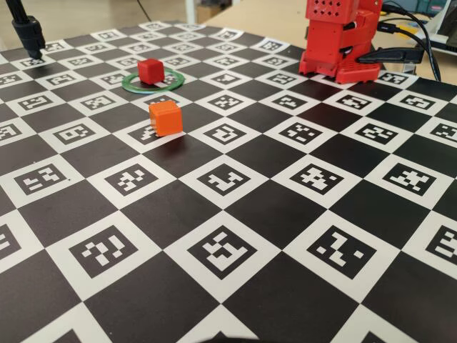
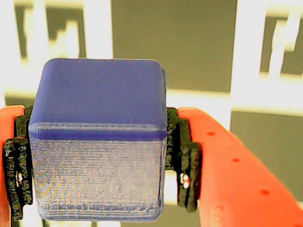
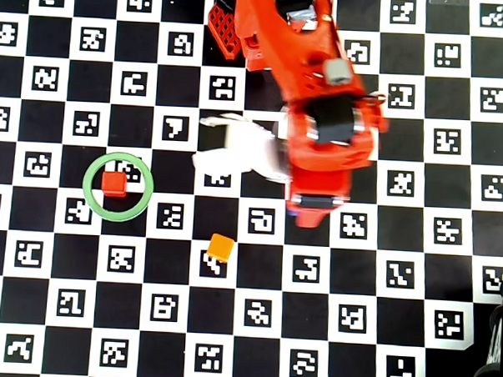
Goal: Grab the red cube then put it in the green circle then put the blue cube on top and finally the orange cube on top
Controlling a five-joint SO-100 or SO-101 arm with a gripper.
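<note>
Fixed view: red cube [image 1: 151,70] seated inside the green circle [image 1: 131,83], toward its far side, so first step judged done; orange cube [image 1: 166,118] alone on a white square of the checkered marker tabletop [image 1: 235,236], just in front of the ring, left free for the last layer; only the red arm base [image 1: 335,39] visible at top right, end effector out of frame here. Wrist view: blue cube [image 2: 97,137] filling the frame, clamped between the two red fingers of the end effector [image 2: 97,165], dark grip pads [image 2: 182,156] pressed against both side faces, top face level, blurred checker squares behind, suggesting a lift clear of the board for carrying toward the stack. Overhead view: arm [image 3: 321,116] stretched over the middle of the board, hiding the blue cube beneath it; green circle [image 3: 118,186] well to the left of the arm with the red cube [image 3: 113,183] inside, slightly left of centre, nothing else within the ring; orange cube [image 3: 220,247] between ring and arm, lower in the picture. Next move judged to call for a square, centred descent onto the red cube, since an offset drop could topple it.
</note>
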